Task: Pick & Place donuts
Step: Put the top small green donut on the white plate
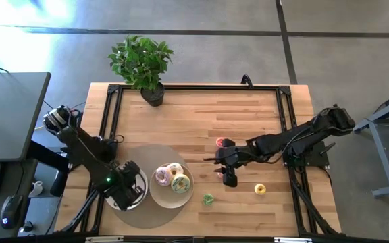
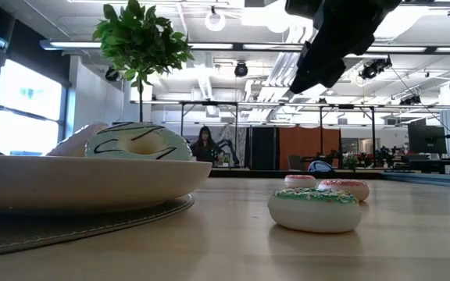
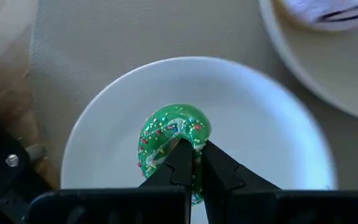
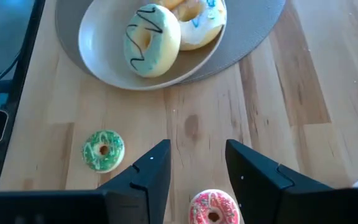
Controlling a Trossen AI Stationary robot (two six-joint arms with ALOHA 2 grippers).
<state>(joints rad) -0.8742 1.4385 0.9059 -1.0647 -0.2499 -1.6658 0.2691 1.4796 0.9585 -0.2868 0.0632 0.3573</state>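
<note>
Left wrist view — left gripper (image 3: 190, 163) pinches green donut (image 3: 166, 134); right gripper (image 4: 196, 168) gapes, empty.

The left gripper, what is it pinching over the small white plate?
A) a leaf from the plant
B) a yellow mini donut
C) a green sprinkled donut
C: the left gripper has its fingers shut on the green sprinkled donut above the small white plate.

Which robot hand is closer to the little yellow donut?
Right. The right gripper hovers to the left of the yellow donut; the left gripper is far off, over the small plate.
</note>
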